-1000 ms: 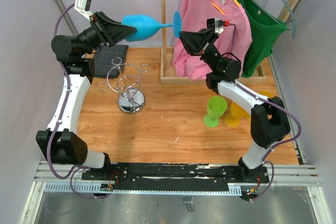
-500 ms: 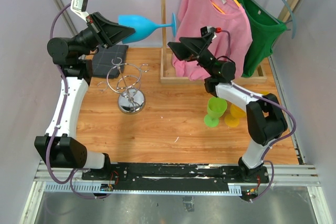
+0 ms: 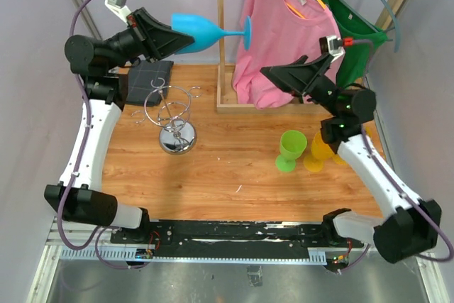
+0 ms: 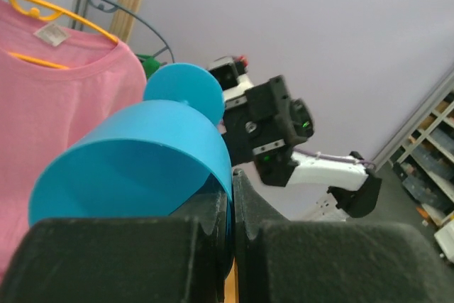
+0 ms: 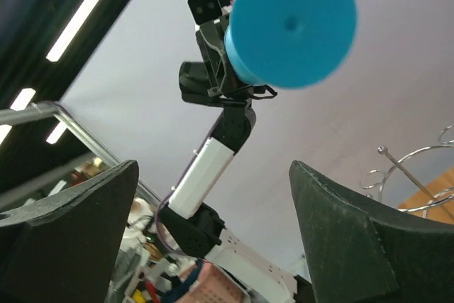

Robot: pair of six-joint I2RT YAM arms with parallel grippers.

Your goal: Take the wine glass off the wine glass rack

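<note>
We hold the wine glass (image 3: 202,32) sideways in our clenched left claw (image 3: 169,37), clear of the wine glass rack (image 3: 174,115); right claw (image 3: 268,72) gapes empty.

The wine glass rack (image 3: 174,122) stands by the table's (image 3: 227,175) far left corner, the wine glass (image 3: 202,32) aloft behind it, three cups (image 3: 291,148) by the right edge.

Wine glass (image 3: 202,32) bright blue; rack (image 3: 174,114) shiny chrome. Far: pink shirt (image 3: 273,37), green shirt (image 3: 352,40). Right: lime-green cup (image 3: 290,149), two yellow cups (image 3: 318,155). Counter (image 3: 227,172) orange-brown wood grain. Dk grey gridded mat (image 3: 150,74) far left.
</note>
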